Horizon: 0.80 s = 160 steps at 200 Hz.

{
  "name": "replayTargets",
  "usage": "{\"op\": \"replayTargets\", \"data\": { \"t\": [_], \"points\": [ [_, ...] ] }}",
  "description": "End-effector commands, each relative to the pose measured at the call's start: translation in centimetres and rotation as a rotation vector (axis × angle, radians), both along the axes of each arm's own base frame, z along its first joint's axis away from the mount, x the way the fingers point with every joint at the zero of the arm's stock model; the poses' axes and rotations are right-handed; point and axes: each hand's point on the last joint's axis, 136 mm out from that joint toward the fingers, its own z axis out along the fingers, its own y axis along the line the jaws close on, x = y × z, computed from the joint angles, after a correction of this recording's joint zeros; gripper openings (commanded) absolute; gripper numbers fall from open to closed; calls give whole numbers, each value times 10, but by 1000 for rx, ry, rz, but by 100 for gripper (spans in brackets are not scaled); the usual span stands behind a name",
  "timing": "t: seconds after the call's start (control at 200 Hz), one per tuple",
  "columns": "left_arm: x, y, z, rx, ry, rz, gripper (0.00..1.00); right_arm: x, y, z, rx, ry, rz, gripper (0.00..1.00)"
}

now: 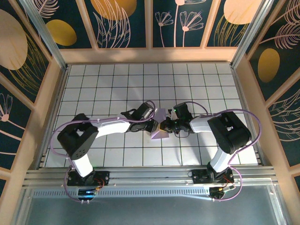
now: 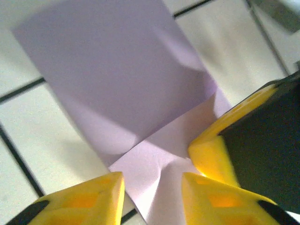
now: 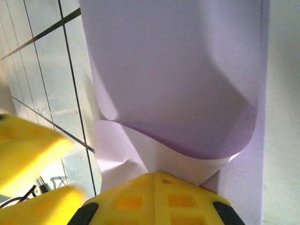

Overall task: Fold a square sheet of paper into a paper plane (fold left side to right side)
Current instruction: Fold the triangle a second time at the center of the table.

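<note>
The lavender sheet of paper lies partly folded at the middle of the grid table, one flap lifted off the layer below. My left gripper comes in from the left and my right gripper from the right, and they meet at the paper. In the left wrist view the left gripper is open, with a creased corner of the paper lying between its yellow fingers. In the right wrist view the right gripper is shut on the paper, whose upper flap curls up above a paler lower layer.
The white grid table is boxed in by low wooden walls and aluminium posts. A finger of the right gripper stands close beside the left fingers. The left gripper's blurred yellow fingers show at the left of the right wrist view.
</note>
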Motion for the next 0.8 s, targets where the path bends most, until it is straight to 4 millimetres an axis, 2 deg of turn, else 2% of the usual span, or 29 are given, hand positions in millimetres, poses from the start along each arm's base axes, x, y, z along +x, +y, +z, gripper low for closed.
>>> {"op": "replayTargets", "data": {
  "t": [0.0,0.04,0.06,0.125,0.33,0.375,0.491,0.796],
  "points": [
    [3,11,33,-37,-32,41,40,-10,-14,-24,-100,49,-13,0],
    [1,9,42,-66,-30,40,41,-9,-13,-23,-98,46,-14,0],
    [-6,13,36,-65,-9,39,41,-8,-13,-22,-96,43,-14,0],
    [-16,10,40,-116,32,34,38,-7,-12,-21,-96,42,-13,0],
    [-54,-6,30,-303,255,23,24,-5,-11,-19,-93,35,-12,0],
    [-60,-9,27,-335,299,28,22,-10,-8,-20,-94,37,4,0],
    [-64,-11,17,-348,357,50,17,-12,-7,-20,-94,36,10,0],
    [-60,-16,-7,-304,394,60,11,-11,-6,-20,-100,33,13,0]
  ]
}}
